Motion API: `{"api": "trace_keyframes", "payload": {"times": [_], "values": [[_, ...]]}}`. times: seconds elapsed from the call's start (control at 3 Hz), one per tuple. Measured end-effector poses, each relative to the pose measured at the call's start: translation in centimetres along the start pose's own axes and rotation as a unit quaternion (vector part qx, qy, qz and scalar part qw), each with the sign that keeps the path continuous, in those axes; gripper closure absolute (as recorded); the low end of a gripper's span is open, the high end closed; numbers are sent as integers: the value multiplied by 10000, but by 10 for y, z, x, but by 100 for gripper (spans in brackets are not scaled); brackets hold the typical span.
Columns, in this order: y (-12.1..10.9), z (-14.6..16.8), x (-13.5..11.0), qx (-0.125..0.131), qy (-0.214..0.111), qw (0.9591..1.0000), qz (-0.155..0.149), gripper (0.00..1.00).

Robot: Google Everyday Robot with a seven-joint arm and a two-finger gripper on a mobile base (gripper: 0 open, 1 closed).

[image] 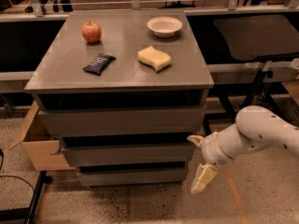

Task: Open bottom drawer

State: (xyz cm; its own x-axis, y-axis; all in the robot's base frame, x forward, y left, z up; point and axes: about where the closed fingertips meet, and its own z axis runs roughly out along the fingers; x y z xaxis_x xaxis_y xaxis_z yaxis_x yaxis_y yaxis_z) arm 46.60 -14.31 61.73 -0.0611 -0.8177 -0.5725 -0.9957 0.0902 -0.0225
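The bottom drawer (133, 175) is the slimmest, narrowest grey-brown front, lowest of the three on the grey cabinet (121, 76). It stands shut, with a dark gap above it. My gripper (195, 164) hangs on the white arm (254, 134) just off the cabinet's right front corner, level with the middle drawer (128, 154) and the bottom drawer. Its fingers are spread, one (203, 178) pointing down and the other near the middle drawer's right end. It holds nothing and is just right of the bottom drawer's right end.
On the cabinet top lie a red apple (91, 31), a white bowl (164, 26), a yellow sponge (154, 58) and a dark snack packet (98, 63). An open cardboard box (35, 146) sits on the floor at the left. Dark tables and metal legs stand behind and to the right.
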Motion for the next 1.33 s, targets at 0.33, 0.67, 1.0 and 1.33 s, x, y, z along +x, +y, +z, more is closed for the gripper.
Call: {"api": "trace_keyframes", "payload": {"times": [0.33,0.67,1.0,1.33], "values": [[11,47,28,-255,17,9997,14,0],[9,125,68,-477,-120,9987,-102,0],[5,179,91,-560,-294,9979,-142,0],[1,250,109,-735,-510,9960,12,0]]}}
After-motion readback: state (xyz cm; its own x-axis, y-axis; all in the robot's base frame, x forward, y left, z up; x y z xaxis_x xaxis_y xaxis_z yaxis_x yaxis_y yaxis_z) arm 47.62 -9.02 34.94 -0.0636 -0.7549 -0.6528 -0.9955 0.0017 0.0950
